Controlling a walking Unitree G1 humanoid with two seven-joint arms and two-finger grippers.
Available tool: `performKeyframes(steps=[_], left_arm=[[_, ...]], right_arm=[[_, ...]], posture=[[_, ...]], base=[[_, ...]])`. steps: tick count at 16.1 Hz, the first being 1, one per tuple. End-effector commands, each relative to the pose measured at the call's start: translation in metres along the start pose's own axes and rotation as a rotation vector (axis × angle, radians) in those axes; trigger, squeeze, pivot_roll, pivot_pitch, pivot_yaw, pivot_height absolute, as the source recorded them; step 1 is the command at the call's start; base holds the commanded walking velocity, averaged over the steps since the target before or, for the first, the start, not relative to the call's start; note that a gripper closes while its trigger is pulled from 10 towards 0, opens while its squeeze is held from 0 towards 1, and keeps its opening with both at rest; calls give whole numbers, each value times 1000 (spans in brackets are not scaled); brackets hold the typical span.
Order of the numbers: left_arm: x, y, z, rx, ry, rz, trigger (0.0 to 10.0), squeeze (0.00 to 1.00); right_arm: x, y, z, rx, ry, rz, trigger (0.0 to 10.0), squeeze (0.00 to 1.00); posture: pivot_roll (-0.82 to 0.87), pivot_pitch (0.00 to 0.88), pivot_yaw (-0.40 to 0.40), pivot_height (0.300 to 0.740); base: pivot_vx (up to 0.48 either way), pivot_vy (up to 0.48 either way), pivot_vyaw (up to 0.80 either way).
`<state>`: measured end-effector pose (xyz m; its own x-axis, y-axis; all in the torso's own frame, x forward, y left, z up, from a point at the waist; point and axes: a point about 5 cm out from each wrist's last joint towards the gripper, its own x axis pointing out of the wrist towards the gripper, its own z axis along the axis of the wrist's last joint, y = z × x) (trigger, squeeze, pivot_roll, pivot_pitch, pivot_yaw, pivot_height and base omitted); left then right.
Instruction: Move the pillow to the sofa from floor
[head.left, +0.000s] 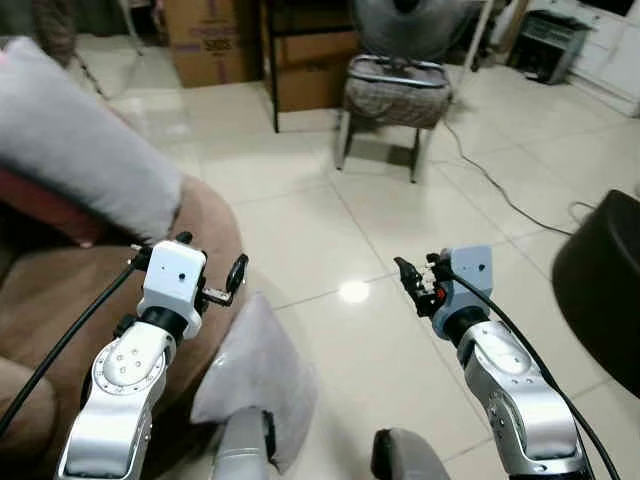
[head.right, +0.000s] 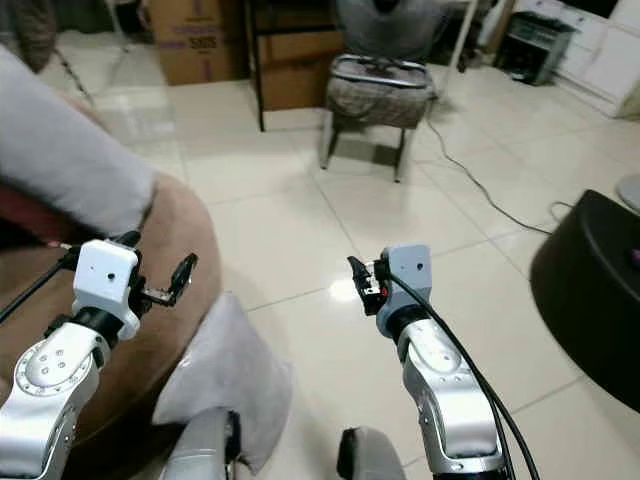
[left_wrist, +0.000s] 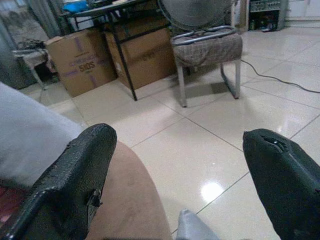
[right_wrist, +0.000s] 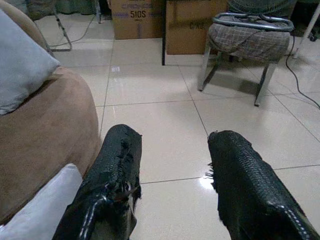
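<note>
**Pillow still on the floor, both grippers empty**

Glossy cream floor tiles (head.left: 330, 230) run from the robot's feet to a padded metal-legged chair (head.left: 395, 90) and cardboard boxes (head.left: 210, 40) at the back of the room, with a cable (head.left: 490, 180) trailing across the tiles on the right. A brown sofa (head.left: 200, 230) curves in on the robot's left, and a grey cushion (head.left: 80, 140) already lies on it.

The task's own thing, the light grey pillow (head.left: 255, 370), is on the floor, leaning against the sofa's rounded front just below the left gripper (head.left: 212, 272). That gripper hangs above the sofa edge with its two black fingers spread wide and nothing between them; its wrist view looks past the fingers to the chair, with a corner of the pillow at the frame's lower edge. The right gripper (head.left: 410, 280) is held out over bare tile, well apart from the pillow, its fingers parted moderately and likewise empty.

Judging from this, the task is at its very start: no grasp has been made, the pillow has not been lifted, and nothing of it rests on the seat. What is left seems to be everything: reaching down to the pillow, closing on it, raising it clear of the floor and setting it on the sofa beside the cushion. The left arm looks the better placed for the pick.

A dark rounded object (head.left: 600, 290) sits at the right edge.
</note>
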<state>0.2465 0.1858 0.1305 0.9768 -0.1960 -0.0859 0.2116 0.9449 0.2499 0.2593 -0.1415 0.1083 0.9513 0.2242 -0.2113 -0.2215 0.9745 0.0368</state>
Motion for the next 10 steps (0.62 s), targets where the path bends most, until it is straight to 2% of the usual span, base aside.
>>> performKeyframes(steps=[1, 6, 10], left_arm=[[0, -2, -4, 7, 18, -1, 10000, 0], [3, -1, -5, -45, 23, 31, 10000, 0], [2, -2, -15, -77, 89, 34, 10000, 0]], right_arm=[[-2, -4, 0, 0, 7, -11, 10000, 0], [-3, -3, 1, 9, 1, 5, 10000, 0], [-6, -1, -2, -5, 14, 24, 10000, 0]], posture=[[77, 0, -23, 621], [70, 0, -26, 576], [63, 0, -25, 551]], base=[[0, 0, 0], [0, 0, 0], [0, 0, 0]])
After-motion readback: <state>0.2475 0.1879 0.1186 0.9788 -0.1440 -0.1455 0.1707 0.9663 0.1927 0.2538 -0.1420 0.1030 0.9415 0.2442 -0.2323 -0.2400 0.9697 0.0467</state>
